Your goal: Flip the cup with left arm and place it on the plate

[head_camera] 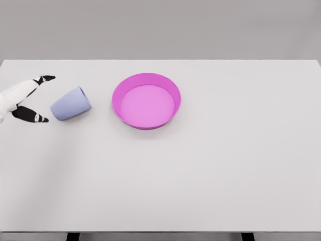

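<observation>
A pale blue cup (70, 103) lies on its side on the white table, left of centre, its wider end pointing up and to the right. A magenta plate (146, 101) with a raised rim sits to its right, nothing in it. My left hand (44, 98) comes in at the left edge, just left of the cup, with its black-tipped fingers (46, 78) spread apart and holding nothing. A small gap separates the hand from the cup. The right arm does not show.
The white table (210, 170) fills the view, with its far edge against a grey wall and its front edge near the bottom of the picture.
</observation>
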{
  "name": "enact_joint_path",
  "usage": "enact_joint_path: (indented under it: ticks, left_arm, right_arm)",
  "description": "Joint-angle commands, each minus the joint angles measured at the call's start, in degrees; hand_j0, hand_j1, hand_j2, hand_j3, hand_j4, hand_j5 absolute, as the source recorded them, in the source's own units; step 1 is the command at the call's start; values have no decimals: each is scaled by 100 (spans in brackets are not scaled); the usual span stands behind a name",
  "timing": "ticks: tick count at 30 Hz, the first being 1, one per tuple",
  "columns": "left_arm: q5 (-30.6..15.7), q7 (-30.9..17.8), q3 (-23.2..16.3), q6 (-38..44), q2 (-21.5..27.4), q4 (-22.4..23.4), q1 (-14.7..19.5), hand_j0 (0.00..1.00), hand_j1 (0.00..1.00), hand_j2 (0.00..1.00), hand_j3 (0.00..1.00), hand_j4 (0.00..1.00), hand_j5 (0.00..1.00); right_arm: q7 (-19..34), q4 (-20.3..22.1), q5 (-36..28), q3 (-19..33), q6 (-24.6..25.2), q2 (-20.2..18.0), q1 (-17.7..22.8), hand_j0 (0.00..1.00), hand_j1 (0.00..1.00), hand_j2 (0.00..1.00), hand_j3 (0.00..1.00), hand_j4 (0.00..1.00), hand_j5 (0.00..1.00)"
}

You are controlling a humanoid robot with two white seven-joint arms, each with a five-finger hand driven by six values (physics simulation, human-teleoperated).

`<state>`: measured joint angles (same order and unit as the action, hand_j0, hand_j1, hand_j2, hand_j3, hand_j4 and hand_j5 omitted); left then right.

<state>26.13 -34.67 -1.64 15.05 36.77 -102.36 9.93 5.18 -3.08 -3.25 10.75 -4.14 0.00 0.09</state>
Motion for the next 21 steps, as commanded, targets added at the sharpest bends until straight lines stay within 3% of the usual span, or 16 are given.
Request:
enact_joint_path:
  ticks: [1, 4, 15, 18, 21]
  left_arm:
    - [419, -33, -249, 534, -214, -12, 9, 100, 100, 100, 100, 100, 100]
    - [516, -33, -697, 824, -232, -12, 272, 100, 100, 100, 100, 100, 100]
    - [578, -33, -970, 1194, -364, -12, 422, 100, 100, 100, 100, 100, 100]
    - [1307, -33, -1480, 1870, -680, -12, 791, 100, 100, 100, 100, 100, 100]
    - [1316, -33, -1489, 1923, -680, -12, 791, 100, 100, 100, 100, 100, 100]
  right_arm:
    - [1, 0, 0, -3, 1, 0, 0, 100, 100, 100, 100, 100, 100]
    - [1, 0, 0, 6, 1, 0, 0, 100, 100, 100, 100, 100, 100]
    - [1, 0, 0, 6, 1, 0, 0, 100, 100, 100, 100, 100, 100]
    - [1, 0, 0, 6, 1, 0, 0, 100, 100, 100, 100, 100, 100]
    - [1, -9, 0, 6, 1, 0, 0, 100, 100, 100, 100, 100, 100]
